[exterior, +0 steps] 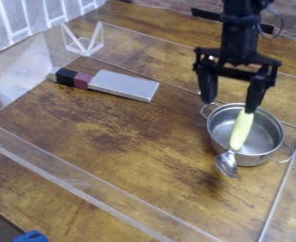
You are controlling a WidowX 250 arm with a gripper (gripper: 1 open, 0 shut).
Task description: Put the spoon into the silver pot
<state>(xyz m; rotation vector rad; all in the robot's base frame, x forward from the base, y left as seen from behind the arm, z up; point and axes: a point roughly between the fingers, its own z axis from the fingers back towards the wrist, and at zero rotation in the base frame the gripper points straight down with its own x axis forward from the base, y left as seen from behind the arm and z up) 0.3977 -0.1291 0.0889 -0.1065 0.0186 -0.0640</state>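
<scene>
I see a worn wooden counter [99, 142] fenced by low clear acrylic walls [61, 161], with a pale brick wall at the far left corner. A flat grey block [122, 85] with a small dark and red piece [69, 77] at its end lies at the left, well apart from the work.

The silver pot [255, 132] sits at the right side of the counter. The spoon [238, 135] lies across it at a slant: the pale-yellow handle rests inside and over the pot, while the shiny bowl end hangs over the near rim and sticks out in the air above the wood just outside. So I judge the spoon only partly in the pot.

My tool [235, 93] hangs over the far side of the pot, pointing down, with its dark fingers spread wide and nothing between them. One finger is beside the far-left rim, the other above the handle's upper end.

What worries me from here: if I descend as I am, a finger could strike the rim and shove or tip the light pot, which would roll the spoon out altogether. A pinch on the smooth handle near its end may let it pivot and slip. Pressing down on the raised handle could also lever the bowl end up and flick it over the rim.
</scene>
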